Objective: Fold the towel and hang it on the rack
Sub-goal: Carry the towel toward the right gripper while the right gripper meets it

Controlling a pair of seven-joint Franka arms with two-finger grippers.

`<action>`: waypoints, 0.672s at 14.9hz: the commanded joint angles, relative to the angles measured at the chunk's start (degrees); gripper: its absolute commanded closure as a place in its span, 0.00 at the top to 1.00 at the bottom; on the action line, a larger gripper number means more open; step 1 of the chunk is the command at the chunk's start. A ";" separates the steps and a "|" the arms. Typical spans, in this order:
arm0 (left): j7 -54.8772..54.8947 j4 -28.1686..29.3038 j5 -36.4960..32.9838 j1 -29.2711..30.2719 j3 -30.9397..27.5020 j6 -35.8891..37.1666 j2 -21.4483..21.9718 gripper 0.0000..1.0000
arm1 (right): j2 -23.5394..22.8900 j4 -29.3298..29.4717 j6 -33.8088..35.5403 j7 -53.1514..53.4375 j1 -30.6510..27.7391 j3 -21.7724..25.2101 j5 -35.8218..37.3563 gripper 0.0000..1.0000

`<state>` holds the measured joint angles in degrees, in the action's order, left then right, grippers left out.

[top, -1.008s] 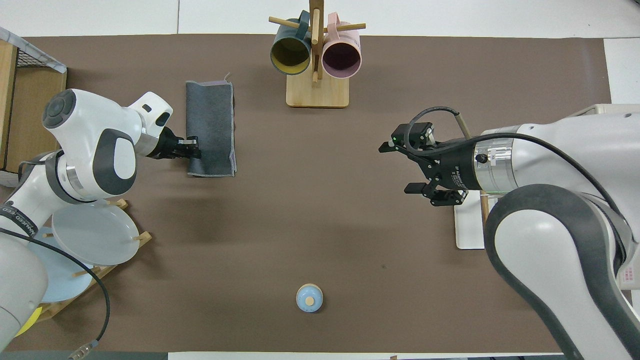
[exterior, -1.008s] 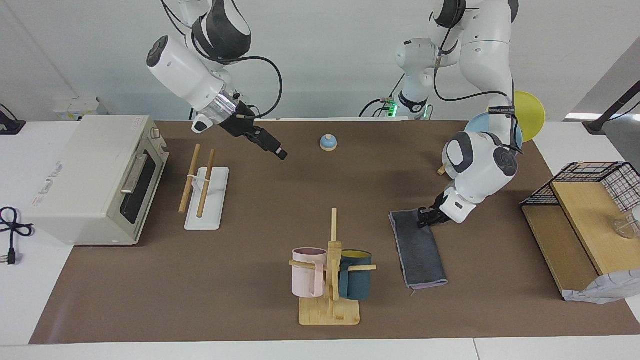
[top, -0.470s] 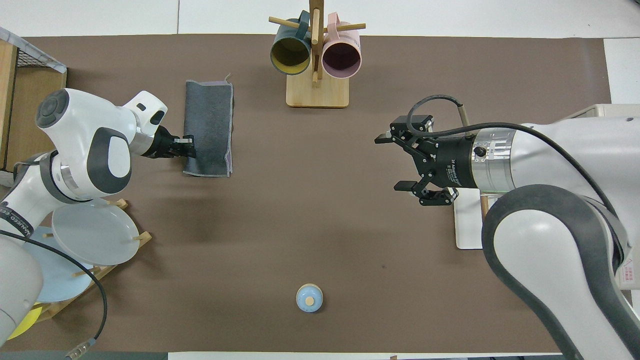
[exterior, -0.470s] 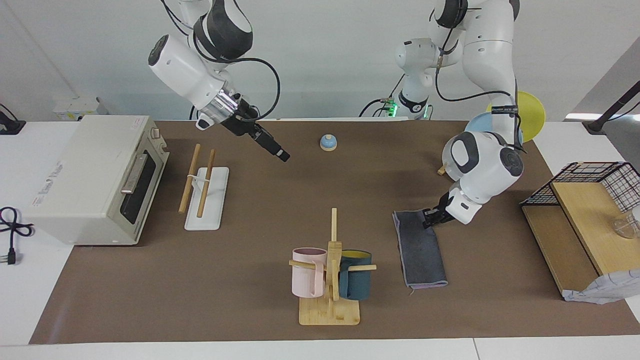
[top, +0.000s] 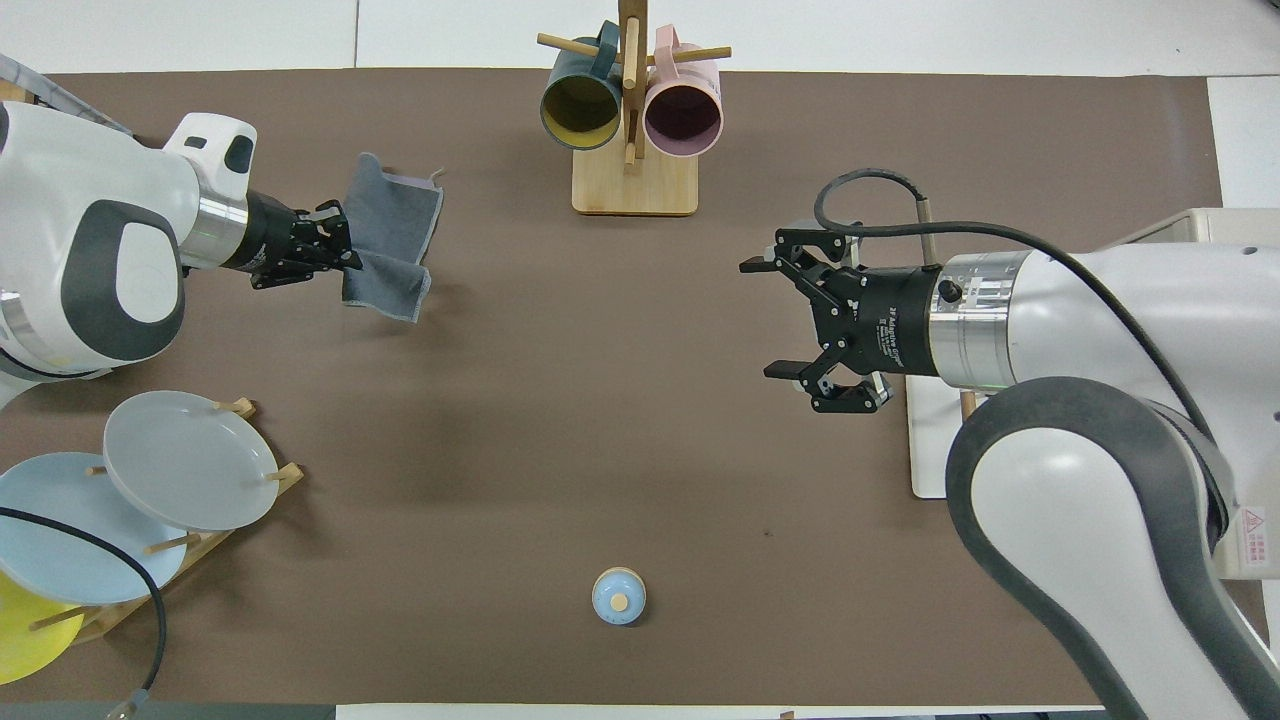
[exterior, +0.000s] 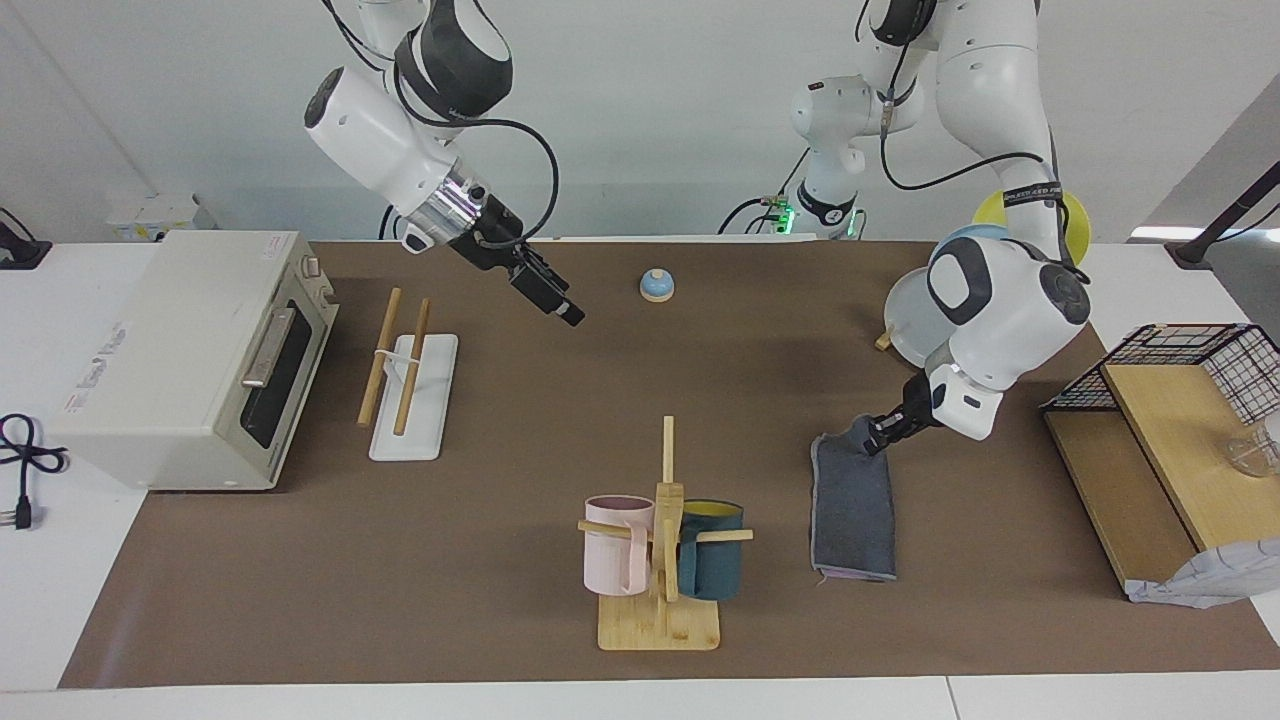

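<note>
A: Where the left gripper [exterior: 872, 437] has pinched it, which part of the towel [exterior: 853, 505] is off the bench [exterior: 500, 560]?

B: The corner of its end nearer the robots. The fingers are clamped together on that corner and it is raised, while the end farther from the robots still lies flat on the brown mat.

A: Which way does the towel run?

B: It is a folded grey strip, and its long axis runs from the robots' side toward the edge away from them. In the overhead view the lifted end looks skewed and drapes down from the gripper. It lies toward the left arm's end of the bench, beside the mug tree [exterior: 661, 560] with the pink and dark teal mugs.

A: And the rack [exterior: 407, 380]?

B: Well apart from the towel, toward the right arm's end. Its two light-wood rods lie parallel on the white base, and they too point away from the robots. Just beside it sits the toaster oven [exterior: 190, 355].

A: The right gripper [exterior: 568, 312]?

B: It hangs in the air over bare mat, near the rack, its fingers spread apart and holding nothing.

A: Anything else close by?

B: A plate stand [top: 150, 500] near the left arm's base, and a small blue bell [exterior: 656, 286] at the robots' edge.
</note>
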<state>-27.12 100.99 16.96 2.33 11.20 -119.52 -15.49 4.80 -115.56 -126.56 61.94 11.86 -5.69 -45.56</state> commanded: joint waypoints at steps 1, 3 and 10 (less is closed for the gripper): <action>-10.54 -1.93 0.09 -0.75 -0.30 5.68 2.82 0.00 | 0.39 -0.81 -2.72 4.13 0.09 -0.20 -1.46 1.00; -22.82 -2.29 0.09 -1.80 0.58 6.75 5.10 0.00 | -0.05 -0.55 -5.18 7.83 1.93 -0.29 -3.03 1.00; -55.80 -1.59 0.70 -8.21 1.37 6.66 12.14 0.00 | -3.47 1.38 -18.98 20.67 12.47 -0.46 -4.62 1.00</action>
<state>-75.49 98.40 16.97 -4.09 13.06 -113.75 -5.75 3.26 -115.43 -143.59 81.42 23.19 -6.10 -48.65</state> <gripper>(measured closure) 0.978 0.000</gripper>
